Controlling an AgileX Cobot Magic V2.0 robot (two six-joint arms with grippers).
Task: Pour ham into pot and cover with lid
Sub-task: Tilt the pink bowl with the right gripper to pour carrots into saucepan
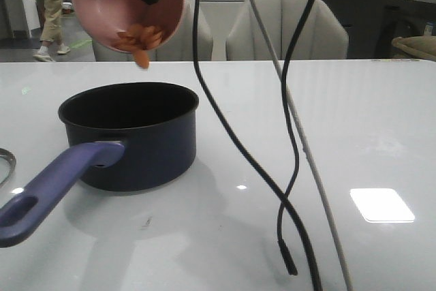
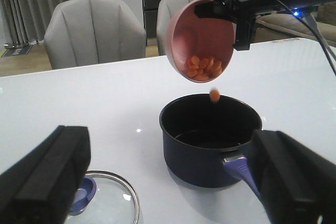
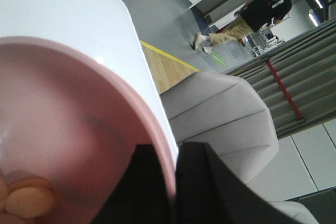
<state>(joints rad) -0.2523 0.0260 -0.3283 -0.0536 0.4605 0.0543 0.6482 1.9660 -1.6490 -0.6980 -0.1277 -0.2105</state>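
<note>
Your ham (image 1: 138, 37) is sitting heaped at the low lip of the tipped pink bowl (image 1: 102, 1), and one piece (image 2: 214, 95) is hanging in the air just above the open pot (image 1: 129, 134). Your right pincer (image 2: 237, 17) is pinching the bowl's rim, holding it over the pot. The pot is standing toward the counter's (image 1: 354, 134) left side, handle (image 1: 54, 185) pointing at the near edge. The lid (image 2: 113, 203) is lying flat beside it, between the spread fingers (image 2: 47, 174) of your left pincer (image 2: 173, 182).
</note>
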